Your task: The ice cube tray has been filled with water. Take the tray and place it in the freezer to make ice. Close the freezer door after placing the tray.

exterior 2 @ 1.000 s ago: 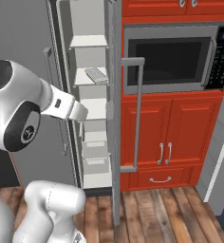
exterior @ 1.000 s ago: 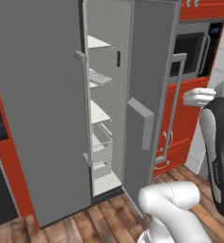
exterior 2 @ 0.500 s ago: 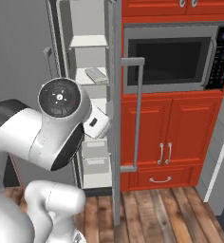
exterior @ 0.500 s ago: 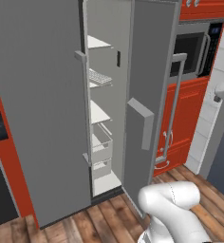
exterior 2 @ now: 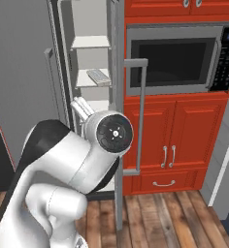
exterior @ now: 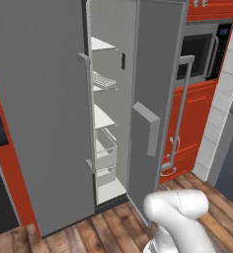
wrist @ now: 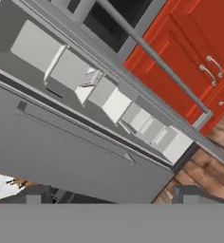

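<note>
Gripper (wrist: 109, 199) jaws wide apart, empty. Ice cube tray (exterior 2: 98, 76) sits on a freezer (exterior: 108, 123) shelf. I judge tray light, rigid, spill-prone; freezer door (exterior: 42, 113) handle = next hold.

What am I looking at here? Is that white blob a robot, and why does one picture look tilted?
Yes, the white shape is a robot arm on a driving base, in a computer-rendered kitchen. Two pictures come from cameras on the base, behind the arm to its left and right. The tilted one comes from a camera on the hand, so it rolls with the hand. All face a tall grey freezer whose door stands open. On a shelf inside lies the ice cube tray. Beside it are a microwave and red cabinets. The gripper is open and holds nothing.
</note>
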Tool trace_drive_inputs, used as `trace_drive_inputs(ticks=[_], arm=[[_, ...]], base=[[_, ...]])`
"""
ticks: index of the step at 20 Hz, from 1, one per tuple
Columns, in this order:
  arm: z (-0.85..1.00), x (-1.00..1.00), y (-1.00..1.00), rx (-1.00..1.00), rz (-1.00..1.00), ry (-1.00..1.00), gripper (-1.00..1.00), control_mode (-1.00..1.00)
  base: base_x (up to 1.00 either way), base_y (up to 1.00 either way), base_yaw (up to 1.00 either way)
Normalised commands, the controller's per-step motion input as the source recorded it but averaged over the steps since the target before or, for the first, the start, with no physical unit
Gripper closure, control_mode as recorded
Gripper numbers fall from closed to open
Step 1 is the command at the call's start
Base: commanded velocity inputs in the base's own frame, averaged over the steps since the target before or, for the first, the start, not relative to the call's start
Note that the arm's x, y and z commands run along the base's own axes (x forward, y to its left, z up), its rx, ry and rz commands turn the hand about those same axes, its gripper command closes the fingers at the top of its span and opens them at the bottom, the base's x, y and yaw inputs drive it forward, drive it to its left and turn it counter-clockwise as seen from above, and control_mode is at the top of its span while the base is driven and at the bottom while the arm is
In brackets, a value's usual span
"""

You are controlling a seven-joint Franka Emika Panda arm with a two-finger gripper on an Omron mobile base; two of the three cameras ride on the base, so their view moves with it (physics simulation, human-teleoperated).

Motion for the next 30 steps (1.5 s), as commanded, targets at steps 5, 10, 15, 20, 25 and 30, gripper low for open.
trace_drive_inputs(ticks=[5,10,15,20,25,30], arm=[[-0.50,0.20,-0.03,0.21,-0.01,0.00,-1.00,-1.00],[-0.24,0.28,-0.08,0.20,0.00,0.01,-1.00,-1.00],[-0.20,0.22,-0.26,0.21,0.00,0.00,-1.00,-1.00],[-0.16,0.28,-0.31,0.19,0.00,0.02,-1.00,-1.00],[-0.19,0.54,-0.23,0.19,0.00,0.06,-1.00,-1.00],[-0.19,0.63,-0.13,0.15,0.05,0.06,-1.00,-1.00]], base=[[0.00,0.00,0.00],[0.00,0.00,0.00],[0.00,0.00,0.00],[0.00,0.00,0.00],[0.00,0.00,0.00],[0.00,0.00,0.00]])
